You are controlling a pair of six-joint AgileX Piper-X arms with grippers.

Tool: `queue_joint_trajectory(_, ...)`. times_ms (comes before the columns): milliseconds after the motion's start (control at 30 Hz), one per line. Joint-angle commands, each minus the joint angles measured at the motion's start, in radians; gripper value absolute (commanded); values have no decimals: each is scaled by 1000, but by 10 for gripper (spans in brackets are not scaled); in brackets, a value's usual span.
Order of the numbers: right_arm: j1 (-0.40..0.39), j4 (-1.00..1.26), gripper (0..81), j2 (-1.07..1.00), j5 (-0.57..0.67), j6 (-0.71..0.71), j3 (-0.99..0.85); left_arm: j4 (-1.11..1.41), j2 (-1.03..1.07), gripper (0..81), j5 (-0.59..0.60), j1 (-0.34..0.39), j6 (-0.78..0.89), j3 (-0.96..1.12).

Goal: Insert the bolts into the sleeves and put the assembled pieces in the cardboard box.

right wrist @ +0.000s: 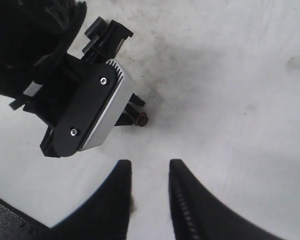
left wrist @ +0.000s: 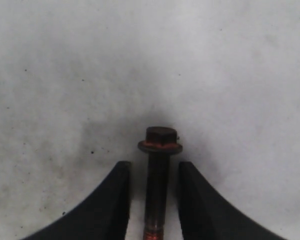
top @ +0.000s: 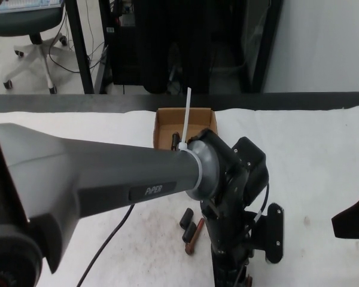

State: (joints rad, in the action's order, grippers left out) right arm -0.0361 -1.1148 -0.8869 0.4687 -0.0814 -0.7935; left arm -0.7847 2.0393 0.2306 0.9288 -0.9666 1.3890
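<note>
A rusty hex-head bolt [left wrist: 159, 165] lies on the white bench cover. My left gripper [left wrist: 155, 170] is down at it, open, one finger on each side of the shaft with a thin gap. The right wrist view shows this gripper from the side with the bolt head [right wrist: 141, 119] poking out. My right gripper [right wrist: 150, 167] hangs open over bare cover a little way off, holding nothing. A short black sleeve [top: 186, 217] and a reddish bolt with a dark sleeve [top: 193, 235] lie just left of the left arm's wrist. The cardboard box [top: 165, 122] stands behind.
The left arm's grey link [top: 96, 173] crosses the high view and hides part of the box. A white zip tie [top: 187, 113] sticks up from it. The right arm's dark body [top: 354, 218] is at the right edge. The bench's dark far edge [top: 287, 100] runs behind the box.
</note>
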Motion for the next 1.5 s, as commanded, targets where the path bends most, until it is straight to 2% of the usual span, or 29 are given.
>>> queue_joint_trajectory(0, -2, -5, 249, 7, 10, -9, 0, -14, 11, 301, -13, 14, 9, -1)
queue_joint_trajectory(233, -2, -5, 249, 7, 10, -9, 0, 12, 11, 299, -6, 51, 11, -1)
queue_joint_trajectory(300, -2, -5, 249, 7, 10, -9, 0, 17, 13, 274, -8, 54, 11, -1)
queue_joint_trajectory(400, -2, -5, 249, 7, 10, -9, 0, 12, 15, 157, -49, 54, 38, -1)
queue_joint_trajectory(467, -2, -5, 249, 7, 10, -9, 0, 10, 15, 16, -85, 54, 43, -1)
queue_joint_trajectory(500, -2, -5, 249, 7, 10, -9, 0, 10, 15, 0, -94, 54, 43, -1)
queue_joint_trajectory(633, -2, -5, 249, 7, 10, -9, 0, 16, 15, 0, -126, 52, 43, -1)
queue_joint_trajectory(767, -2, -5, 249, 7, 10, -9, 0, 40, 2, 0, -231, 52, 62, 20)
queue_joint_trajectory(867, -2, -6, 249, 7, 10, -9, 0, 94, -36, 0, -346, 48, 135, 70)
queue_joint_trajectory(1000, -2, -7, 249, 7, 10, -9, 0, 129, -112, 0, -431, 24, 234, 148)
queue_joint_trajectory(1167, -2, -4, 249, 9, 10, 7, -14, 92, -242, 0, -425, -72, 382, 175)
queue_joint_trajectory(1367, -8, 29, 249, 9, 38, 17, -44, -45, -330, 0, -324, -286, 493, 144)
queue_joint_trajectory(1467, -35, 101, 249, -2, 47, 66, -52, -65, -361, 0, -256, -385, 601, 94)
